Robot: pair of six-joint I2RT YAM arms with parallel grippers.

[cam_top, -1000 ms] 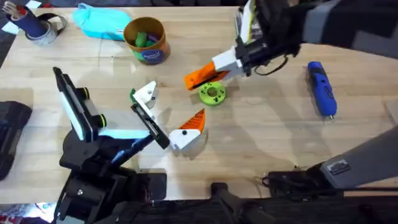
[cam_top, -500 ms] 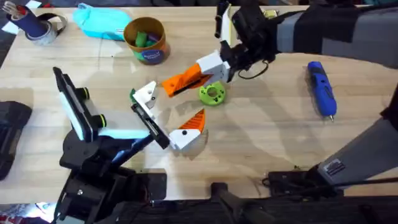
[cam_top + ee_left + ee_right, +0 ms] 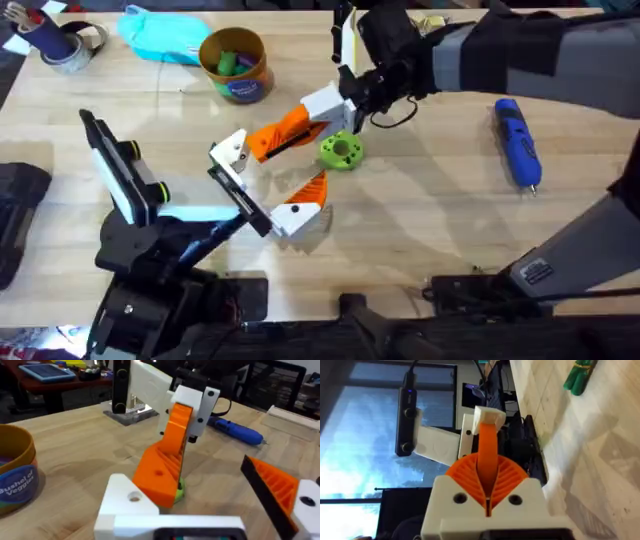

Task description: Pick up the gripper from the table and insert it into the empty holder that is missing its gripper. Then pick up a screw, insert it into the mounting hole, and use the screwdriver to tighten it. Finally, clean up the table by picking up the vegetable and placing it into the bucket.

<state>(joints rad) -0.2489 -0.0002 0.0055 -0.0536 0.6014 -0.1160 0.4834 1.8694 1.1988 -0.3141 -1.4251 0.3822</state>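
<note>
Orange gripper, one, we are seeing grasped by the right tool, touching the empty holder; left tool's wide open.

Overhead view is evenly bright w/ soft light from above; the table shows faint, blurry shadows under the right arm, which is dark and soft-edged up close to the lens. Left wrist view is well lit, foreground white mount slightly out of focus, background room blurred. Right wrist view has a bluish bright window behind and nearby parts look smeared.
</note>
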